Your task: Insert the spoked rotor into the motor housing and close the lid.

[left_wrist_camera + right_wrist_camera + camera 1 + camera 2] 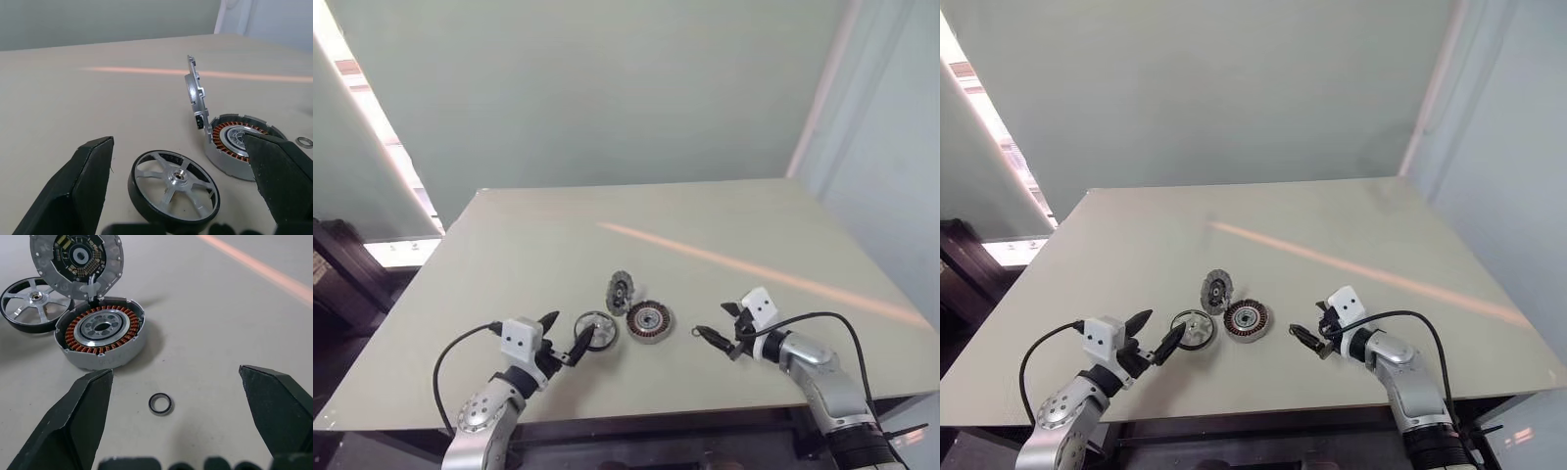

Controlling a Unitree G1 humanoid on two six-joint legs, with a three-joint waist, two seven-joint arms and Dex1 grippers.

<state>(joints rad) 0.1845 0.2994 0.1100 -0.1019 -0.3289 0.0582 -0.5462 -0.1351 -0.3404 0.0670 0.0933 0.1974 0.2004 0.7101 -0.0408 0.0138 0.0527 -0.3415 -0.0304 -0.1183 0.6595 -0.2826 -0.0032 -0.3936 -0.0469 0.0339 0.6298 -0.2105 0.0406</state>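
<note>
On the table [558, 235] the three parts sit close together near the front edge. The rotor [173, 190] lies flat, spokes up, inside a dark rim. The left gripper [565, 338] has its jaws spread wide and holds nothing; the rotor lies just ahead of the gap between its fingers [73, 196], roughly centred on it, and from the head view one fingertip seems to reach the rotor's near edge, though contact cannot be told for sure.

Just beside the rotor, toward the robot's right, the housing [100, 335] lies flat with its ring of copper windings facing up. The lid [76, 259] stands nearly upright at the housing's far edge, touching it, its inner face with a circuit board turned toward the right gripper.

The right gripper [717, 323] is also wide open and empty, well apart from the housing and pointing toward it. A small dark ring [160, 404] lies on the table between that gripper and the housing, nearly in line with the gap between the jaws.
</note>
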